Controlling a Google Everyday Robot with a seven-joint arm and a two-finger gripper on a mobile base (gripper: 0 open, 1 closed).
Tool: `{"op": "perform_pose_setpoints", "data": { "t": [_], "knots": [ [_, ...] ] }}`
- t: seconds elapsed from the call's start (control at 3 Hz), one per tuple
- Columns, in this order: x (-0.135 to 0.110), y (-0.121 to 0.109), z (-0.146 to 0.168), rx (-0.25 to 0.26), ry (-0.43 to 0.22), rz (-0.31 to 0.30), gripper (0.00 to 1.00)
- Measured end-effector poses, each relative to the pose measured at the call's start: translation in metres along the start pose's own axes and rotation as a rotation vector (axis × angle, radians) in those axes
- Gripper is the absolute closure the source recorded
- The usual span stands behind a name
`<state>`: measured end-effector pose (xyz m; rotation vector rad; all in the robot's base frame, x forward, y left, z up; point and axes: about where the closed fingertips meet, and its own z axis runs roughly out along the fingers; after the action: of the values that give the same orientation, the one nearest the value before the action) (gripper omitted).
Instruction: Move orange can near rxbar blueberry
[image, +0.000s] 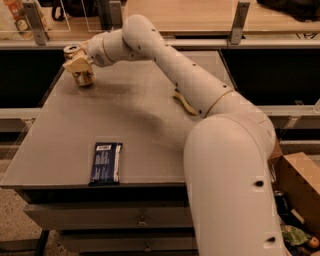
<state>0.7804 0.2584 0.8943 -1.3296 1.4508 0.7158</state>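
The orange can (84, 78) stands at the far left corner of the grey table (150, 130), its silver top (71, 49) showing above the fingers. My gripper (77, 63) is at that corner, reached across the table, with a tan finger (76, 65) across the can's side; it looks shut on the can. The can's base is at or just above the tabletop. The rxbar blueberry (105, 163), a dark navy wrapper with a white label, lies flat near the table's front left edge, well apart from the can.
My white arm (200, 95) spans the table from the lower right to the far left. An open cardboard box (300, 180) with clutter sits on the floor at the right. A counter with posts (239, 20) runs behind the table.
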Motion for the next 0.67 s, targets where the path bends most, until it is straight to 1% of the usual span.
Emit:
{"op": "perform_pose_setpoints", "data": {
  "t": [0.33,0.67],
  "knots": [
    [-0.001,0.03,-0.028,-0.003,-0.04,0.022,1.0],
    [0.006,0.069,-0.056,-0.022,-0.112,0.04,1.0]
  ]
}}
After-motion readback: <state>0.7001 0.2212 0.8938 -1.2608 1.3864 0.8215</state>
